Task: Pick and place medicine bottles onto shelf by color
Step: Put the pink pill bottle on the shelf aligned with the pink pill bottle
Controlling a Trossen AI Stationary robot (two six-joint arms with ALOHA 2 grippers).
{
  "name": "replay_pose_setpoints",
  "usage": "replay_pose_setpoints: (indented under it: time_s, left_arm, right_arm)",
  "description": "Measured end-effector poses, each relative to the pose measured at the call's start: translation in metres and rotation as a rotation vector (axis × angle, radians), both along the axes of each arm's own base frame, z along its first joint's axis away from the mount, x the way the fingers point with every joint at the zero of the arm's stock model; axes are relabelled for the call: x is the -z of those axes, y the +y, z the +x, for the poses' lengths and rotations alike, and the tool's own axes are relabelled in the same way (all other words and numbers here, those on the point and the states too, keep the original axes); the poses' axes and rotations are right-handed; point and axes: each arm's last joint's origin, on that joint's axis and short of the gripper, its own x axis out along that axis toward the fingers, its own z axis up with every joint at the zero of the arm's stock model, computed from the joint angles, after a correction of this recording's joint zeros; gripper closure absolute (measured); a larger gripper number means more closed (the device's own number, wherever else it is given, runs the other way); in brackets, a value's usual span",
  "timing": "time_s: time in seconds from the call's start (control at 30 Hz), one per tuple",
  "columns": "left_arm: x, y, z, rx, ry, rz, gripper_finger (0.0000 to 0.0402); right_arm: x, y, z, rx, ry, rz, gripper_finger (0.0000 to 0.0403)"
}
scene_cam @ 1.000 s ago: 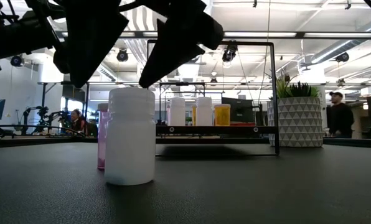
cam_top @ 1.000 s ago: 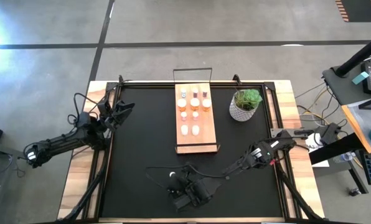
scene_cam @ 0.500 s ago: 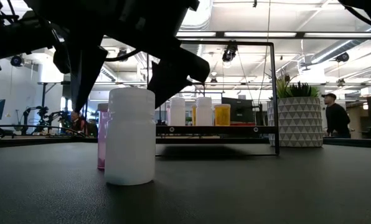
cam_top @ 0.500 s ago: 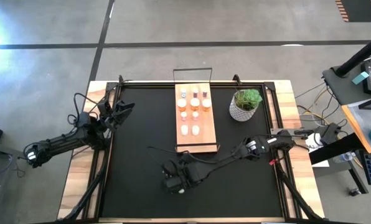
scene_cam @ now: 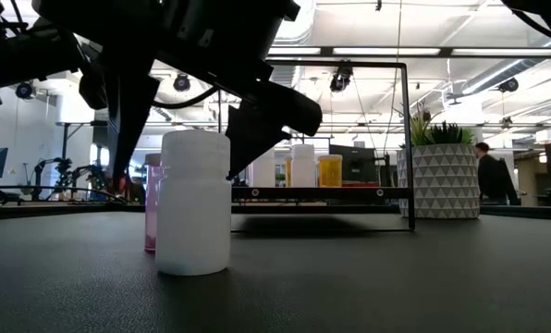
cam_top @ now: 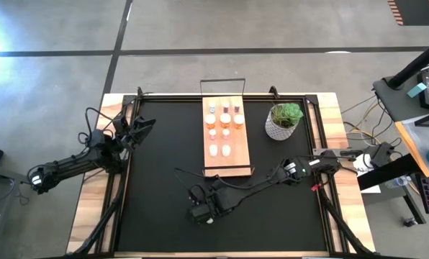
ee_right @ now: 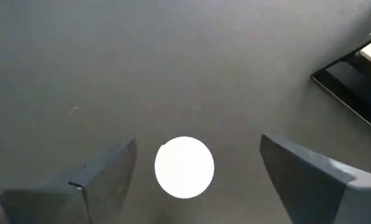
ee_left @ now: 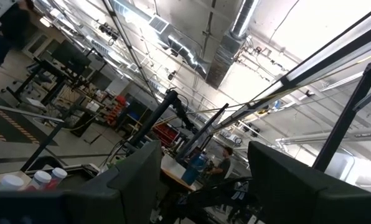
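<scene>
A white medicine bottle [scene_cam: 194, 205] with a round white cap [ee_right: 184, 168] stands upright on the black mat, and a pink bottle [scene_cam: 151, 205] stands just behind it. My right gripper [scene_cam: 174, 174] hangs over the white bottle, open. One finger stands on each side of the cap, and neither touches it. In the high view the gripper [cam_top: 202, 210] covers the pink bottle. The light-wood shelf [cam_top: 237, 160] lies at the far middle with several bottles [cam_top: 225, 119] standing on it. My left gripper [cam_top: 144, 124] waits open at the table's left edge.
A green plant in a white pot [cam_top: 283, 121] stands to the right of the shelf. The shelf's dark wire frame [scene_cam: 407, 139] rises at its end. There is bare black mat [cam_top: 157, 173] to the left of the bottles and near the front edge. A person [scene_cam: 488, 180] walks in the room behind.
My right gripper has moved toward the table's left and a little toward the far edge, rolling about its own axis. It now stands over the white bottle, and its fingertips have sunk beside the cap. The bottles have not moved.
</scene>
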Motion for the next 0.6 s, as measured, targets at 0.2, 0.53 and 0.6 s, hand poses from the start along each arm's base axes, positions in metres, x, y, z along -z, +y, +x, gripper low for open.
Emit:
replay_pose_setpoints:
  time_s: [0.2,0.53,0.6]
  left_arm:
    - [0.0000,0.0000,0.0000,0.000,0.000,0.000,0.0178]
    - [0.0000,0.0000,0.0000,0.000,0.000,0.000,0.0178]
    - [0.0000,0.0000,0.0000,0.000,0.000,0.000,0.0178]
  right_arm:
    - [0.0003,0.0002,-0.0001,-0.001,0.001,0.000,0.0122]
    - [0.0003,0.0050,-0.0020,0.023,-0.006,0.018,0.0206]
    - [0.0003,0.0059,-0.0023,0.023,-0.007,0.018,0.0221]
